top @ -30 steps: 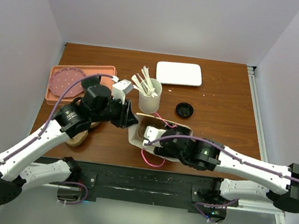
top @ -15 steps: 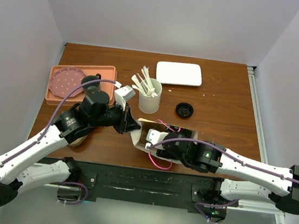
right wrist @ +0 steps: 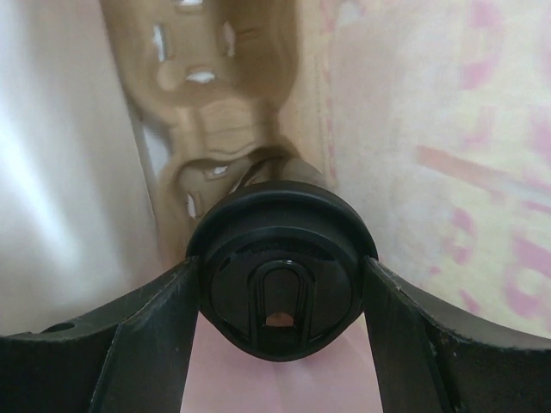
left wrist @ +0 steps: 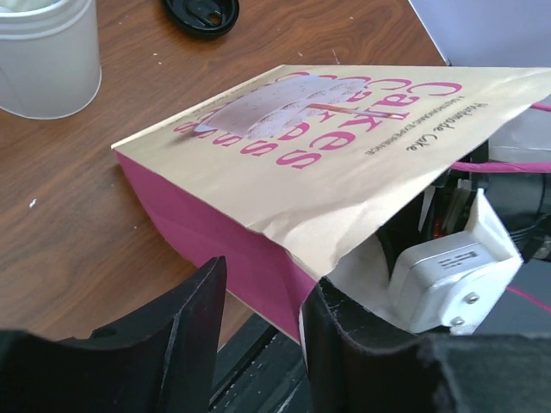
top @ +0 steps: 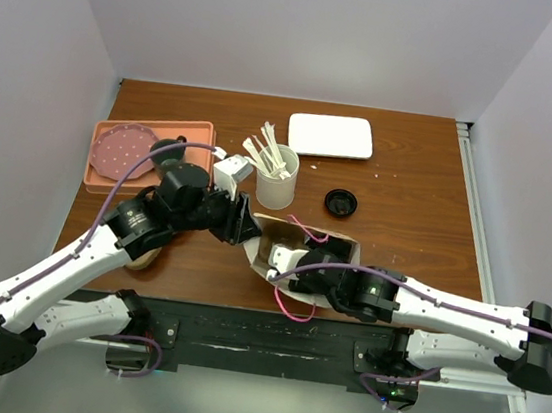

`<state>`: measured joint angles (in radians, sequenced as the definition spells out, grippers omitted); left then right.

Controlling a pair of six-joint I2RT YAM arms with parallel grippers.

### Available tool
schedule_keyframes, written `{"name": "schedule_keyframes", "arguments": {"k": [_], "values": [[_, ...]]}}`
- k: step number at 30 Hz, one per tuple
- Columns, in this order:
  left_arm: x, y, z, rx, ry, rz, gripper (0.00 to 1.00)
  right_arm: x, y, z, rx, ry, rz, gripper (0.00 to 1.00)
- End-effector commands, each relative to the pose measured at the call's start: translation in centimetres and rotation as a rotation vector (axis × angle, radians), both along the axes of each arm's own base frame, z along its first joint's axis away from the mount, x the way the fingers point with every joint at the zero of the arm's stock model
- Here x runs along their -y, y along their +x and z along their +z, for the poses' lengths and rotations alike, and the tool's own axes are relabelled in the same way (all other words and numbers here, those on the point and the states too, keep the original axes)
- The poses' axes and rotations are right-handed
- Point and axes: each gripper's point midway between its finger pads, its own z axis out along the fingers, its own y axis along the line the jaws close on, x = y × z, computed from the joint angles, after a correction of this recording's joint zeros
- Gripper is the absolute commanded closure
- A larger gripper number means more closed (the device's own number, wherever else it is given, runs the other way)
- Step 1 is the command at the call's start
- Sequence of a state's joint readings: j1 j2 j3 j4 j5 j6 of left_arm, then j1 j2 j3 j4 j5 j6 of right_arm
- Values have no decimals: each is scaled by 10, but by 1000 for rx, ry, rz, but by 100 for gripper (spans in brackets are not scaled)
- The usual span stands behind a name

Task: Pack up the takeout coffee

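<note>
The right jaws clasp the takeout coffee [right wrist: 275, 288] inside the paper bag [left wrist: 344, 163]; the left jaws stand partly open beside its mouth; seat the cup in the bag's cup carrier before releasing

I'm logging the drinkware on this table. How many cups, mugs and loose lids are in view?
Cups: 2, the white cup and the coffee cup inside the bag
Mug: 1
Loose lid: 1
Total: 4
</note>
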<state>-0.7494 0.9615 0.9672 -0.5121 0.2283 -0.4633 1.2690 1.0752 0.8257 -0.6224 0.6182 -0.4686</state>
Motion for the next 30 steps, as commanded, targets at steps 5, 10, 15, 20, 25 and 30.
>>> {"name": "schedule_keyframes", "arguments": {"k": [5, 10, 15, 20, 25, 30], "values": [[1, 18, 32, 144, -14, 23, 69, -4, 38, 14, 222, -61, -60, 91], [2, 14, 31, 137, -29, 10, 77, -15, 35, 20, 166, 13, -51, 89], [4, 10, 31, 127, -47, -2, 80, -9, 29, 28, 90, 51, -42, 89], [3, 7, 24, 117, -53, -7, 82, 0, 29, 29, 45, 85, -63, 89], [5, 5, 13, 107, -59, -22, 85, 2, 32, 29, 48, 87, -84, 90], [5, 4, 12, 125, -54, -38, 87, 8, 30, 17, 37, 62, -91, 91]]}}
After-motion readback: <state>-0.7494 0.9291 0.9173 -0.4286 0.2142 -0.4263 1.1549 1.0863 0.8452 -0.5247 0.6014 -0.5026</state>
